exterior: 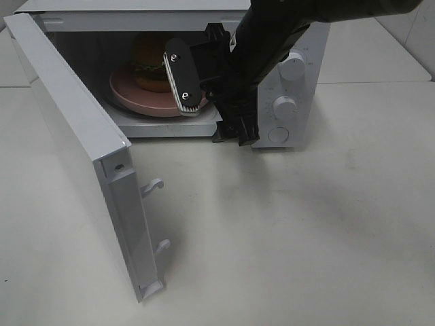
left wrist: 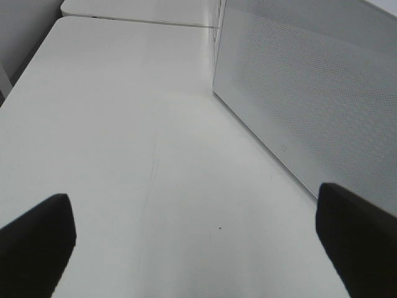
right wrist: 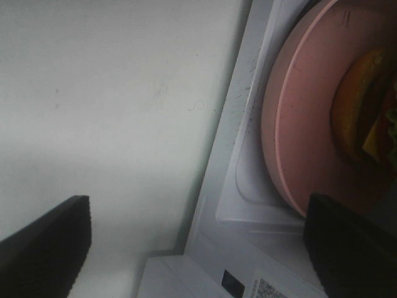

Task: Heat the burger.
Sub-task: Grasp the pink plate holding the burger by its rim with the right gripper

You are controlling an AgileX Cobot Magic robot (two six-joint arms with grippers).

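The scene was seen by the exterior camera from high and in front, tilted down onto the open microwave [exterior: 302,88] and the table [exterior: 306,238]. The left wrist camera was set low over the table, facing along a perforated panel [left wrist: 310,93]. The right wrist camera was set very near the microwave's front edge. The pink plate [right wrist: 310,124] and the burger [right wrist: 356,105] were shared with the exterior view.

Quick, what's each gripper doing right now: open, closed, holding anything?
Left gripper: open, holding nothing.
Right gripper: open, holding nothing.
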